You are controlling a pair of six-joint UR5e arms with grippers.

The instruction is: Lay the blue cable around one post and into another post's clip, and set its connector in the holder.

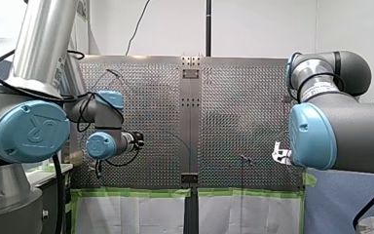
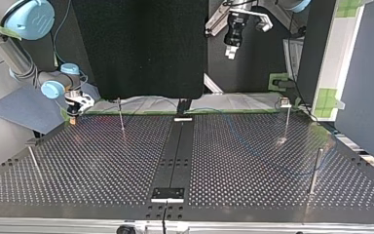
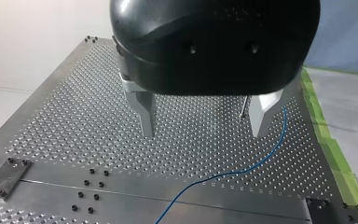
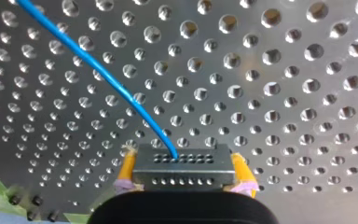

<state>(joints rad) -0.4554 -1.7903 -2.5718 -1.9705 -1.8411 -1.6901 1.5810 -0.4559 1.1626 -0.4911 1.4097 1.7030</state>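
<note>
In the right wrist view my right gripper (image 4: 182, 158) is shut on a small dark connector block (image 4: 182, 173), its yellow pads (image 4: 127, 168) on both sides. The blue cable (image 4: 107, 77) leaves the block and runs off over the perforated plate. From the top view this gripper (image 2: 73, 116) sits low at the table's far left corner. My left gripper (image 2: 230, 52) hangs high above the far middle. Its metal fingers (image 3: 144, 116) stand open with nothing between them, above the plate, where the cable (image 3: 242, 171) curves along. A thin post (image 3: 245, 105) stands beyond them.
Several thin posts rise from the table in the top view: one far left of centre (image 2: 121, 114), one with a clip on top at the far right (image 2: 286, 103), one nearer at the right (image 2: 314, 170), a short one at the near left (image 2: 33, 158). A dark centre strip (image 2: 175, 156) divides the plate.
</note>
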